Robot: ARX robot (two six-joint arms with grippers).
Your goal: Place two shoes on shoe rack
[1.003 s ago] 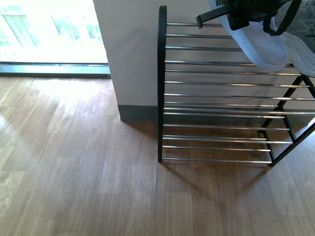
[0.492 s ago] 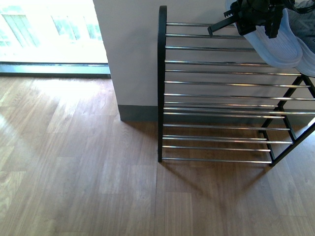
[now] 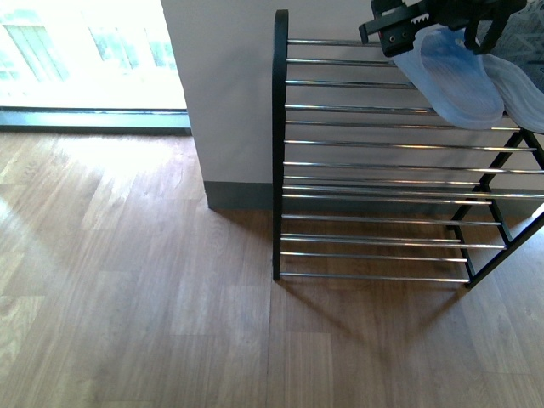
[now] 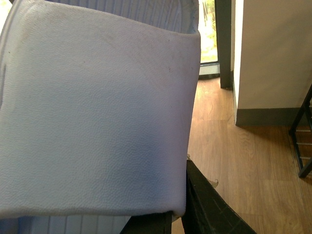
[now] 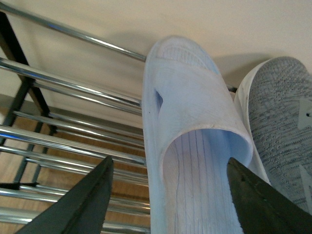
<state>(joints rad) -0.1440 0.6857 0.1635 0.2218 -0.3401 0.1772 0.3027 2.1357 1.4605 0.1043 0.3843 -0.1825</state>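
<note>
Our right gripper has its jaws spread wide on either side of a white ribbed slide slipper and isn't gripping it. The slipper lies on the upper rods of the black-framed chrome-rod shoe rack, right beside a grey knit sneaker. A white textured slipper strap fills the view from our left gripper, and its jaws are shut.
</note>
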